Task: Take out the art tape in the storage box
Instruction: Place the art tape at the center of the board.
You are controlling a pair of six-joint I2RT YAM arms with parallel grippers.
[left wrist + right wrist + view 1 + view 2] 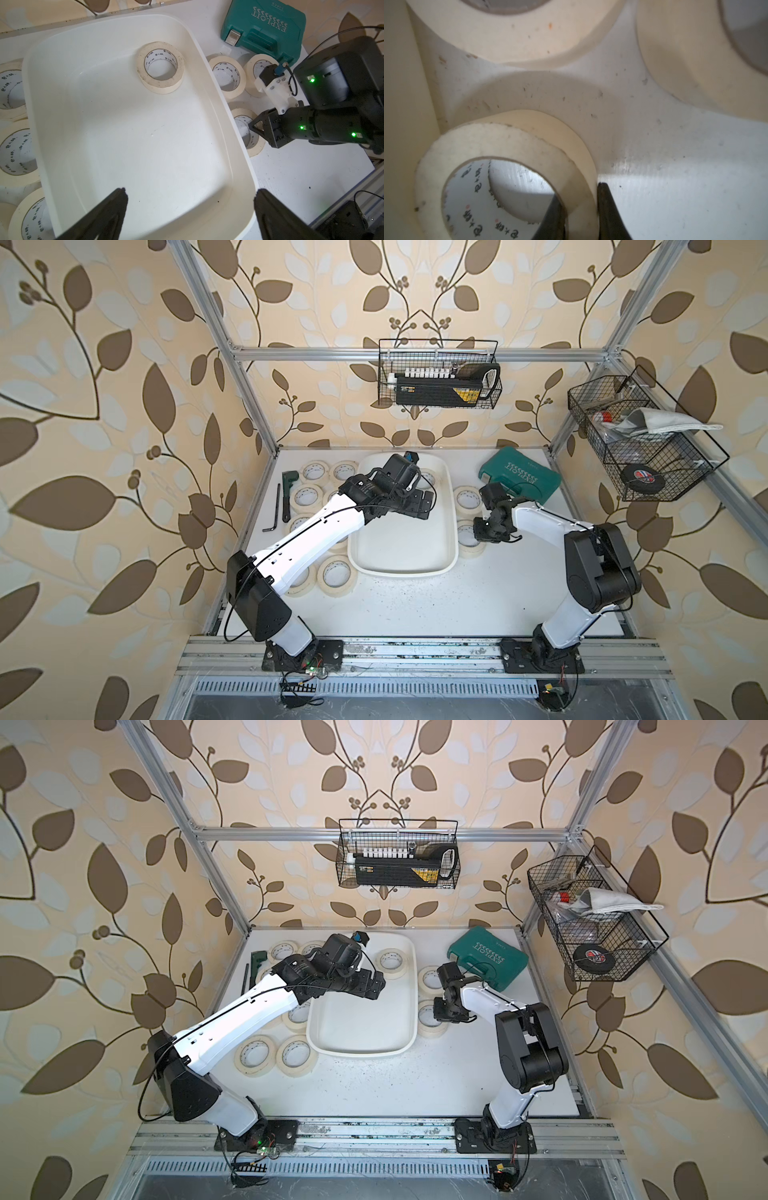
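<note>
The white worktop point(415, 605) spreads across the cell. On it sits the storage box point(403, 570), a shallow white tub that is almost bare inside. A teal tool case point(519, 477) lies off its far right corner, out of play.

Art tape point(337, 592) flanks the box on both sides, cream rolls lying flat on the worktop, most on the left and a few on the right. Only one shows inside. The last roll point(161, 87) lies flat on the box floor at the far end, close to the right-hand wall.

The left claw point(191, 194) hangs over the box with its jaws spread wide and nothing between them, the last roll ahead of it. The right claw point(581, 212) is outside the box, just beside its right wall, and it is clamped on the held roll point(500, 141). One finger is down the core and the other is against the outer face. That roll is resting on the worktop.

These rolls should be light, and the card core should keep them stiff. The papery winding ought to give the fingers good bite, with little risk of crushing. The wall of the ring is the place to pinch, one finger inside and one outside, coming straight down. For the last roll, the side facing the open box floor looks best, as the tub wall crowds the other side.
</note>
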